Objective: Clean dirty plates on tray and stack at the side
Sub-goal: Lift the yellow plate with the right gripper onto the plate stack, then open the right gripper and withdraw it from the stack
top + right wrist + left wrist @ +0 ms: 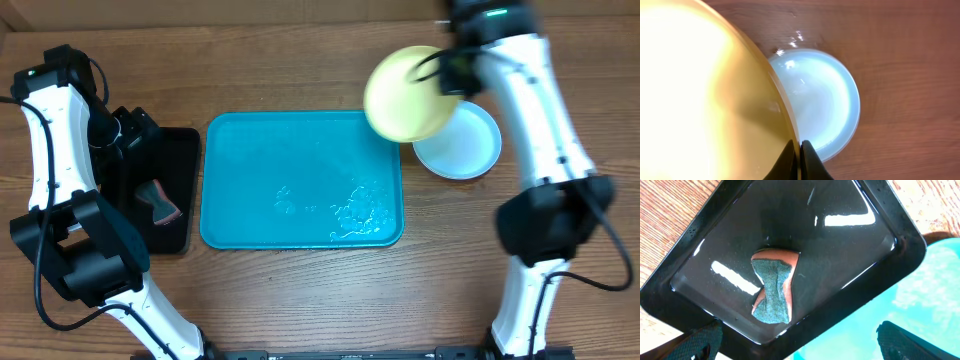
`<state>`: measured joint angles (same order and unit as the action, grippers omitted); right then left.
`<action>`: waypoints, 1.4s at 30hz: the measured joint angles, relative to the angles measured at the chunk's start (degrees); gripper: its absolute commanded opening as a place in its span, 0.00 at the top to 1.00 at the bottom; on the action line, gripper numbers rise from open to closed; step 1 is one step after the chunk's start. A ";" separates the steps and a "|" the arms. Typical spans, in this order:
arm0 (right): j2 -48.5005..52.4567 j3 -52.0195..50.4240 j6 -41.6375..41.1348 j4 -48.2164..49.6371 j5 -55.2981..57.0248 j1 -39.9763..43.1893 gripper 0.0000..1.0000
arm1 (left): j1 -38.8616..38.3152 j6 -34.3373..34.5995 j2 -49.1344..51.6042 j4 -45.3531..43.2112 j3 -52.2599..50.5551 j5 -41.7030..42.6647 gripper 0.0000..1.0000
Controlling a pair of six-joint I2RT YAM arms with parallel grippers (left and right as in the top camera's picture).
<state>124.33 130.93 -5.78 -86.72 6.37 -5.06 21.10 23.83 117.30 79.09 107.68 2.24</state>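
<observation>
Here the right end effector (799, 150) pinches the rim of the yellow plate (405, 95), which is tilted above the far right corner of the turquoise tray (240, 150) and partly covers a pale plate (470, 145) lying on the bench (300, 300). The left end effector (800, 345) hangs spread wide over the black tray (840, 255), where a sponge (772, 287) lies.

Two plates are seen, a yellow plate (403, 95) and a whitish plate (466, 150). One blue tray (260, 160), one black tray (186, 170), one sponge (160, 200), a left arm (50, 130) and a right arm (545, 110) are counted
</observation>
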 measured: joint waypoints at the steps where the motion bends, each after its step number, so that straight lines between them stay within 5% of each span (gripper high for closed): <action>1: 0.00 0.00 0.00 -0.79 -2.82 2.93 0.96 | 0.00 0.00 0.00 -0.02 0.00 0.00 0.00; 8: -0.02 -2.40 -0.20 -2.43 -13.27 15.32 0.96 | 0.00 0.00 0.00 0.00 0.00 0.00 0.00; 20: -0.02 -20.94 -1.05 9.25 -12.24 16.70 0.96 | 0.00 0.00 0.00 0.00 0.00 0.15 0.00; 21: -0.02 -21.90 -1.07 9.99 -12.11 16.70 0.88 | 0.00 0.00 0.00 -0.02 0.00 0.15 0.00; 22: -0.02 -22.91 -1.09 10.69 -12.04 16.70 0.62 | 0.00 0.00 0.00 -0.02 0.00 0.15 0.00; 26: -0.02 -23.74 -1.44 10.54 -12.09 16.70 0.56 | 0.00 0.00 0.00 -0.02 0.00 0.15 0.00; 27: -0.02 -23.74 -1.49 10.25 -12.11 16.70 0.39 | 0.00 0.00 0.00 0.00 0.00 0.15 0.00; 28: -0.02 -23.74 -1.86 9.70 -12.11 16.70 0.00 | 0.00 0.00 0.00 0.00 0.00 0.15 0.00; 36: -1.84 -23.74 -0.33 2.97 -12.20 16.65 0.00 | 0.00 0.00 0.00 -0.02 0.00 0.15 0.00; 42: -12.13 -23.82 2.49 -1.81 -14.05 15.21 0.00 | 0.00 0.00 0.00 -0.02 0.00 0.15 0.00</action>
<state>112.20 107.11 -3.29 -88.53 -7.68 10.15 21.10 23.83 117.30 79.07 107.68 2.39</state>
